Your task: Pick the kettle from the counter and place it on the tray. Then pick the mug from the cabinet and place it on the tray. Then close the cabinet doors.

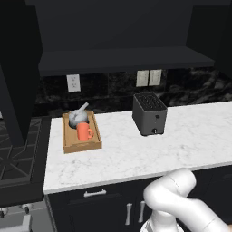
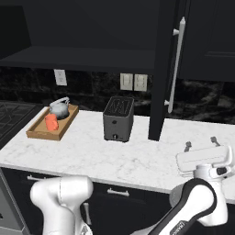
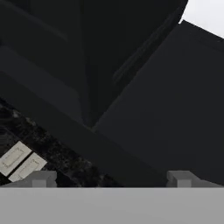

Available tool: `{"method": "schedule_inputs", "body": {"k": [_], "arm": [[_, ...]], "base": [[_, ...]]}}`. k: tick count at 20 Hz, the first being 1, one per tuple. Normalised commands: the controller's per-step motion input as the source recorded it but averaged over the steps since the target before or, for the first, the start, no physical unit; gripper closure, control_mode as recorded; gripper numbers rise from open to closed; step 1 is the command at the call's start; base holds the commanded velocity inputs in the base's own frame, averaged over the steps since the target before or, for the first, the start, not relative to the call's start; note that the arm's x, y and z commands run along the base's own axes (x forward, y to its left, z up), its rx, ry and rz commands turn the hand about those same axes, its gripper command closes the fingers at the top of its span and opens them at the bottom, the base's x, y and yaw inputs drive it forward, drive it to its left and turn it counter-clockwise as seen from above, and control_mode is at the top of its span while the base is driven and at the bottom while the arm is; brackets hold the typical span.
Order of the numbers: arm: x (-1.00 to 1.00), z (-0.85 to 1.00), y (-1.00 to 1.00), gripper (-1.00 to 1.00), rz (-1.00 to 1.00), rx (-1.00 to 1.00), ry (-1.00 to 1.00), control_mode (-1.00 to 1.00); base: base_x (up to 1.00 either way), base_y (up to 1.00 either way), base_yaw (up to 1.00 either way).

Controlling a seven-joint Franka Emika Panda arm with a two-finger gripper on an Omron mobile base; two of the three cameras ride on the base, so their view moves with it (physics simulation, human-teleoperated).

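Desk: white marble slab (image 1: 181,136), toaster (image 1: 149,114) mid-desk.
Tray (image 1: 68,144): far left of desk, carrying kettle (image 1: 77,116) and mug (image 1: 84,131).
Cabinet doors (image 2: 160,69): standing open.
Hand (image 2: 200,144): near right, fingers spread wide, empty.

Kettle and mug on my tray, cabinet open.
The grey kettle (image 1: 77,116) and orange mug (image 1: 84,132) sit in the wooden tray (image 1: 81,145) on the marble counter (image 1: 181,140); a dark cabinet door (image 2: 162,69) stands ajar.
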Motion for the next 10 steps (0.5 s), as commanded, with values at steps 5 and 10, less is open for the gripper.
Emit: {"method": "schedule_inputs", "body": {"k": [5,10], "arm": [[0.18,0.3,0.0,-1.0,0.03,-0.27,-0.06,-1.0],[0.14,0.28,0.0,-1.0,0.04,-0.31,-0.06,-1.0]], "base": [[0.0,0.0,0.0],[0.0,0.0,0.0]]}}
